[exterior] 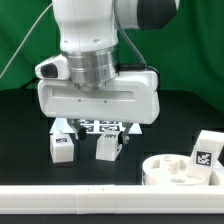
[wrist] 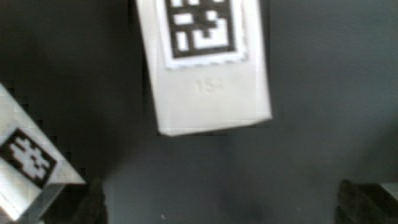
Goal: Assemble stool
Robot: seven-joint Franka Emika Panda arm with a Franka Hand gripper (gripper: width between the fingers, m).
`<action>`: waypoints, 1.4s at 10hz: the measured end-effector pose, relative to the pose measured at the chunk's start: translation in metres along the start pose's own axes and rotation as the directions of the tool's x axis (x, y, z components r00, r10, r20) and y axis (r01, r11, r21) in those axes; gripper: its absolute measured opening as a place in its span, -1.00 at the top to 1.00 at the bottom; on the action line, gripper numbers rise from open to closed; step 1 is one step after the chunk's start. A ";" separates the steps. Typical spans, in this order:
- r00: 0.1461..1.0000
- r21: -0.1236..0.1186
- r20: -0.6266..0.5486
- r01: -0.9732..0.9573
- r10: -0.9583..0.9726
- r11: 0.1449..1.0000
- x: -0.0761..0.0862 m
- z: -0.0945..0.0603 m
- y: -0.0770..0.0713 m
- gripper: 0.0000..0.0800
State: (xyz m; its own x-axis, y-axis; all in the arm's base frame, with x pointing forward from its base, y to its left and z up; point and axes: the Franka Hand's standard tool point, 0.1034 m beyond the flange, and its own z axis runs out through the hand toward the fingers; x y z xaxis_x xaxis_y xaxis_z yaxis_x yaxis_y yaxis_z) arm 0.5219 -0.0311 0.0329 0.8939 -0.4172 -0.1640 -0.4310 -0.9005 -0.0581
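The stool is in loose parts, all white plastic; the seat [exterior: 178, 172], a thick round disc with holes sunk into its top, lies flat at the exterior view's lower right, just behind the rail [exterior: 90, 198]. 1 leg [exterior: 205, 150], short and blocky with a black-and-white square tag on its face, sits tilted with its lower end over the seat's top on the exterior view's right; whether it touches the seat I cannot tell. 2 more legs [exterior: 62, 147] [exterior: 108, 148] stand near each other but apart, toward the exterior view's left, each showing a tag. In the wrist view a leg [wrist: 210, 65] lies lengthwise on the dark surface [exterior: 20, 140], its tag at one end and plain white at the other; a second tagged piece [wrist: 27, 165] shows at the edge, apart from it. The marker board [exterior: 100, 127] lies just behind the 2 legs. The tool [wrist: 214, 203] hangs above them, released, its dark fingertips [wrist: 374, 200] spread wide with only bare surface between; it grasps nothing.
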 end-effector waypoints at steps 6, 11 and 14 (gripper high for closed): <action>1.000 -0.002 0.024 -0.002 0.002 1.000 -0.002 0.002 0.001 -0.62; 0.954 0.002 0.299 -0.007 0.006 1.000 -0.003 -0.007 -0.005 -0.62; 0.882 -0.006 0.471 -0.005 0.007 1.000 -0.008 -0.004 -0.003 -0.62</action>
State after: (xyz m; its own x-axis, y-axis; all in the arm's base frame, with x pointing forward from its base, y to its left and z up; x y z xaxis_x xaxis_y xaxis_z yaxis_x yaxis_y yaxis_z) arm 0.5166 -0.0258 0.0384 0.7272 -0.3166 -0.6090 -0.4344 -0.8993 -0.0512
